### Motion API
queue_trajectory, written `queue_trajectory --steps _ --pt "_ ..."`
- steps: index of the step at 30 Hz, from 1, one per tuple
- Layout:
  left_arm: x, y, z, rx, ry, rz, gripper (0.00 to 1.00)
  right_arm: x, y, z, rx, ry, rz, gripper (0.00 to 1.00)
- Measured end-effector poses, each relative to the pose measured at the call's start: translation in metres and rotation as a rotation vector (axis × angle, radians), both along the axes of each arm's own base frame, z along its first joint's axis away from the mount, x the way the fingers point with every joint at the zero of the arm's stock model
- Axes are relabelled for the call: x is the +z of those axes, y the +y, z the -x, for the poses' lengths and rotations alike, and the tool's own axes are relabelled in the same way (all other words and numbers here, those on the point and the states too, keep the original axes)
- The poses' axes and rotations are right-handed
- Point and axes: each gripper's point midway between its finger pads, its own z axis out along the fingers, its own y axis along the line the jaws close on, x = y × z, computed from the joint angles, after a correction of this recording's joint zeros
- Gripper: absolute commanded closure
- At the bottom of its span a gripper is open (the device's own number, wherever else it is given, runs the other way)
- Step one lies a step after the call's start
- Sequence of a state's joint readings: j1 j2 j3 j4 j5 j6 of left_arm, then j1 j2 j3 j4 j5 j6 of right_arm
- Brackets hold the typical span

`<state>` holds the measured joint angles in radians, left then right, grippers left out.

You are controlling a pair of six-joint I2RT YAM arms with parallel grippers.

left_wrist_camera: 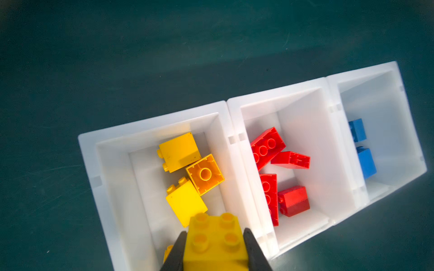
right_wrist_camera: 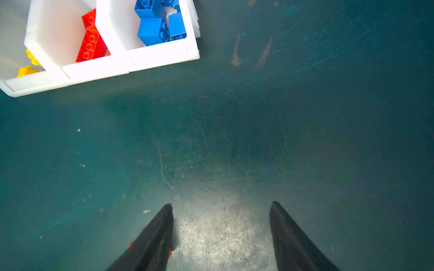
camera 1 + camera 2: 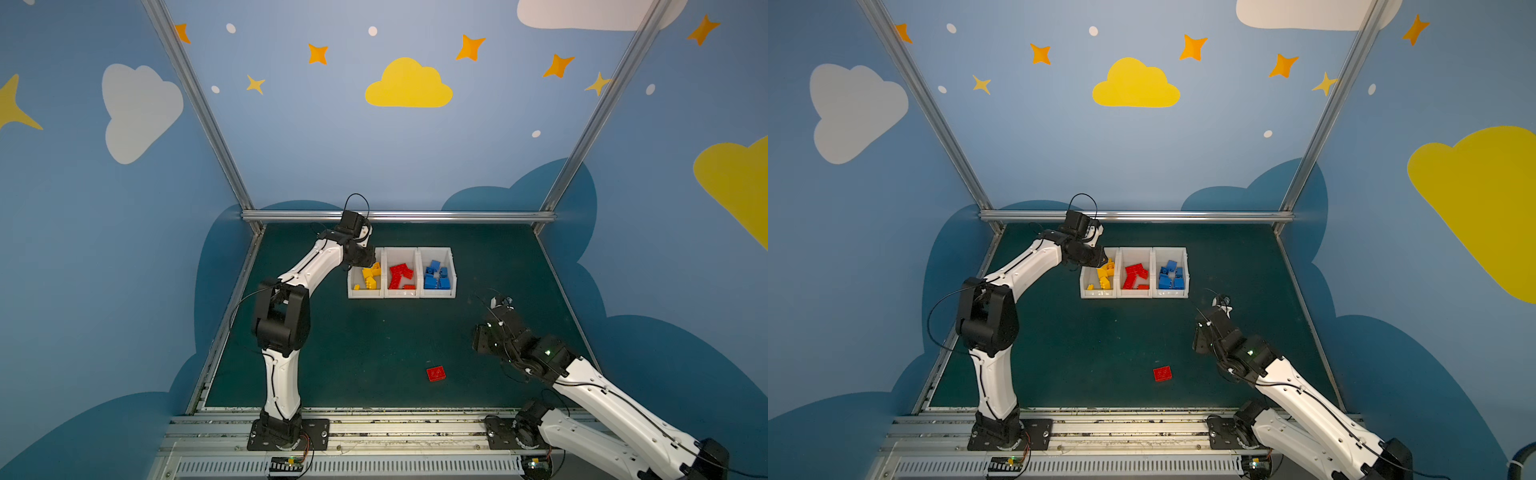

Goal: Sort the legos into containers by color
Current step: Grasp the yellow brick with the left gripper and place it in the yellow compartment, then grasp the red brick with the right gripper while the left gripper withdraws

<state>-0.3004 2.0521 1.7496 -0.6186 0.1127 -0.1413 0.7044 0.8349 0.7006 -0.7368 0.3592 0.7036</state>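
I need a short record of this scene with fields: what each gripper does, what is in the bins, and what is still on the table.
left gripper: shut on a yellow brick, above the yellow bin
right gripper: open, empty, over bare table
yellow bin: yellow bricks only
red bin: red bricks only
blue bin: blue bricks only
bins: three white ones, side by side, touching
left to sort: one red brick on the table, near the right arm

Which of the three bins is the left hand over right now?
The yellow bin, at the left end of the row in both top views. The left hand holds a yellow brick above it; the red bin and blue bin stand beside it.
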Motion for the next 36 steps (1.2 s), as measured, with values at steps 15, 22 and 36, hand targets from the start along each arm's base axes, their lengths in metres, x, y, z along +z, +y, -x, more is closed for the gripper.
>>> queue_trajectory --steps 15,22,36 --pt "0.017 0.02 0.009 0.065 -0.018 0.039 0.27 -0.013 0.002 0.008 0.027 0.066 0.012 0.33" --pt "0.052 0.045 0.041 0.144 -0.099 0.132 0.2 -0.042 0.023 0.018 0.117 0.222 0.015 0.33" --pt "0.024 0.051 0.141 0.187 -0.048 0.292 0.14 -0.082 0.096 0.036 0.249 0.511 0.039 0.33"
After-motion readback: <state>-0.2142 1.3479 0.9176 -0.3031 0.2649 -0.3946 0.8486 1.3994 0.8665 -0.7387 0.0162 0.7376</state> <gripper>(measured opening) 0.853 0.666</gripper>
